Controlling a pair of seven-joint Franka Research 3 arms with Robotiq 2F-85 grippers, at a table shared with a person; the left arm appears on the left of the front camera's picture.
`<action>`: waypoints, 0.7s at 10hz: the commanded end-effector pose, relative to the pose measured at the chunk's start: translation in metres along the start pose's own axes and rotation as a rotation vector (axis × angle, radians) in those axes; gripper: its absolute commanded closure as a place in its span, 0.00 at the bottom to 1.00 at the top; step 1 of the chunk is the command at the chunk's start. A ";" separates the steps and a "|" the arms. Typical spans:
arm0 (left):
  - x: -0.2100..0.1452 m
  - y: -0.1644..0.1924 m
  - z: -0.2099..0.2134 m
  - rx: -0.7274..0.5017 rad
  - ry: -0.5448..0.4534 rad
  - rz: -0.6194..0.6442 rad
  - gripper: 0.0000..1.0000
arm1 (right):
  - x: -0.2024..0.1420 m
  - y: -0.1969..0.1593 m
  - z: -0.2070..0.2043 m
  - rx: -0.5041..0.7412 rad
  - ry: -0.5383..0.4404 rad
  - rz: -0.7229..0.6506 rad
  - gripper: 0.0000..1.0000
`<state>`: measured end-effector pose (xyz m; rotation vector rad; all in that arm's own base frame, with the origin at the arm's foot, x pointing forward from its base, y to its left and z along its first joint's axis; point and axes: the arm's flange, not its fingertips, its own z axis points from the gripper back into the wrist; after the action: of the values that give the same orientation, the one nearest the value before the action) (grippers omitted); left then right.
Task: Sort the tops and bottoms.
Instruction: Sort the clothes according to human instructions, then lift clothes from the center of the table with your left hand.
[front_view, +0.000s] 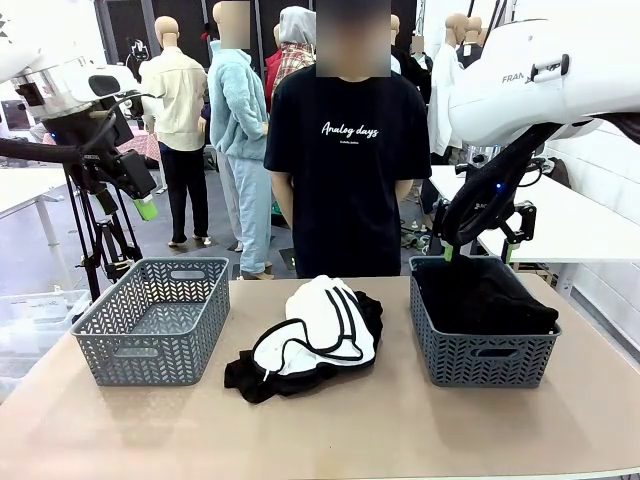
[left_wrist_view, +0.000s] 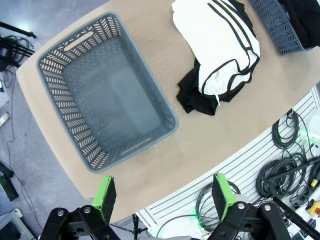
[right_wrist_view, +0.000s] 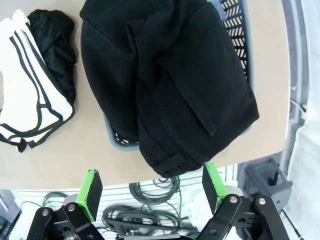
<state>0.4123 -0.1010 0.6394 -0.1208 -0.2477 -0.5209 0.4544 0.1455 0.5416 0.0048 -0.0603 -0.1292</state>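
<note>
Our left gripper is spread wide and holds nothing, hanging above the grey left basket. Our right gripper is also spread and bare, over the black garment heaped in the right basket. Between the baskets, a white black-striped garment lies on the table. The person's T-shirt reads "Analog days".

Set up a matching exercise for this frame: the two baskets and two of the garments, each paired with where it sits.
1. left basket
2. right basket
3. white striped garment
4. large black garment

A. in a basket, spilling over its rim
B. robot's left side, nothing inside
C. on the table, between the baskets
D. robot's right side, holding clothing

Pairs: 1-B, 2-D, 3-C, 4-A
</note>
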 end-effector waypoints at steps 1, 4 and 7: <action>-0.002 0.001 0.000 -0.006 -0.014 0.004 0.00 | -0.001 0.001 0.001 0.001 0.000 0.003 0.00; -0.002 0.001 0.000 -0.006 -0.014 0.004 0.00 | -0.001 0.001 0.001 0.001 0.000 0.003 0.00; -0.002 0.001 0.000 -0.006 -0.014 0.004 0.00 | -0.001 0.001 0.001 0.001 0.000 0.003 0.00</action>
<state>0.4123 -0.1010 0.6394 -0.1208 -0.2477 -0.5209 0.4544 0.1455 0.5416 0.0048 -0.0603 -0.1292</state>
